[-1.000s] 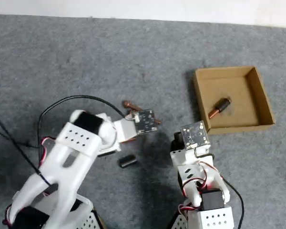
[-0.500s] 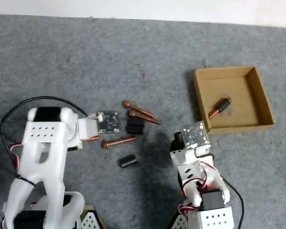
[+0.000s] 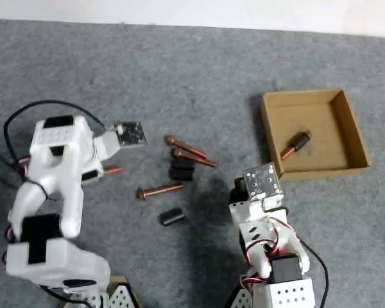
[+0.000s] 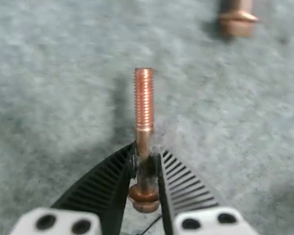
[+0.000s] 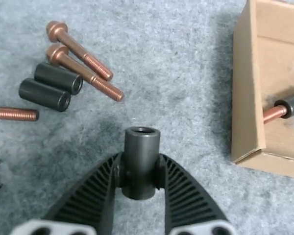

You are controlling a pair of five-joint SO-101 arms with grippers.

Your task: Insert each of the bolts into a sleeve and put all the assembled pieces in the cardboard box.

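My left gripper (image 4: 144,159) is shut on a copper bolt (image 4: 143,112), gripped near its head with the threaded end pointing away. From above, that bolt (image 3: 113,170) juts out of the left arm, left of the pile. My right gripper (image 5: 139,166) is shut on a black sleeve (image 5: 141,156), held open end forward, near the cardboard box (image 3: 267,128). An assembled bolt and sleeve (image 3: 295,145) lies inside the box.
On the grey carpet lie two bolts (image 3: 187,149) side by side, a third bolt (image 3: 159,190), two sleeves (image 3: 181,168) together and a lone sleeve (image 3: 172,217). The box wall (image 5: 242,98) stands close beside the right gripper.
The left arm has swung left, away from the pile, carrying a bolt; the pile it covered is now in view. The right arm has stayed still.
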